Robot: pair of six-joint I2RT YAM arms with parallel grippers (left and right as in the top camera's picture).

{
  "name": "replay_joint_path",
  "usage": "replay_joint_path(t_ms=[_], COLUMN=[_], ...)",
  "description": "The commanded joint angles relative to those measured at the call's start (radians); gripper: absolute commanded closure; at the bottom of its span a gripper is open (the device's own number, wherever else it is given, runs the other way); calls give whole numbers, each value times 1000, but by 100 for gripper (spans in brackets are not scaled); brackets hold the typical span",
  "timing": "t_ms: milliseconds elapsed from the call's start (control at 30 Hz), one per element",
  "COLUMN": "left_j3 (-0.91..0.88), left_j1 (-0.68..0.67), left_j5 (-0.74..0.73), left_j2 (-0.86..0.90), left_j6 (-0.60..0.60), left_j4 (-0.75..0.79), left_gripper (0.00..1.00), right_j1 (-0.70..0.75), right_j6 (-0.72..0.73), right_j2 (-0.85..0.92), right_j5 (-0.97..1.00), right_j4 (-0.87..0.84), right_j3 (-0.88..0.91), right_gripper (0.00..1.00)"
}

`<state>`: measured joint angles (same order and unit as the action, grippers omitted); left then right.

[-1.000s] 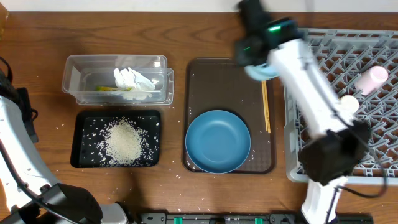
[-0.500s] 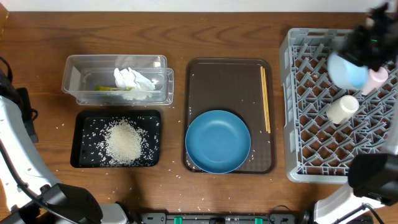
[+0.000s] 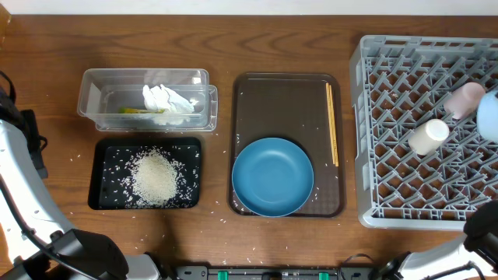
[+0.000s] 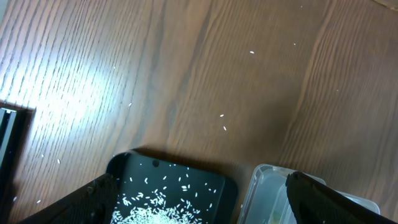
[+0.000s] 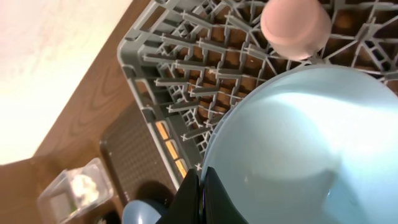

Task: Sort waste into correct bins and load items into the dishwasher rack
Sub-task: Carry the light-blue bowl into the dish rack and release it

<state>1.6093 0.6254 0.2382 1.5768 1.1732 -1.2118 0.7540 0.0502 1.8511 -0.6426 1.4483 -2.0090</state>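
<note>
The right pincer is clamped on the rim of the little light-blue bowl, at the right edge of the frame, over the grey rack. The left pincer is wide apart to the left of the black tray.

The wooden table carries a clear tub at left, a black tray just beside it nearer the robot, a brown tray at centre, and a grey rack at right. Stray rice grains dot the wood.
</note>
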Motion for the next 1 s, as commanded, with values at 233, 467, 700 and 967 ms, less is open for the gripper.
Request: replay_joint_path(t_ms=[233, 467, 700, 967], left_j3=[-3, -3, -3, -3], left_j1=[2, 2, 2, 2], left_j5=[6, 6, 6, 6], left_j2=[2, 2, 2, 2], left_j6=[-10, -10, -10, -10], left_j4=[-6, -6, -7, -6], left_gripper=[11, 11, 11, 11], right_j1=[97, 155, 243, 313], right_j6=[-101, -89, -88, -66], right_j2=[-7, -7, -7, -7], right_j5=[-378, -490, -442, -274], right_j4=[-190, -316, -269, -196], right_j3=[346, 502, 515, 515], right_gripper=[99, 99, 99, 99])
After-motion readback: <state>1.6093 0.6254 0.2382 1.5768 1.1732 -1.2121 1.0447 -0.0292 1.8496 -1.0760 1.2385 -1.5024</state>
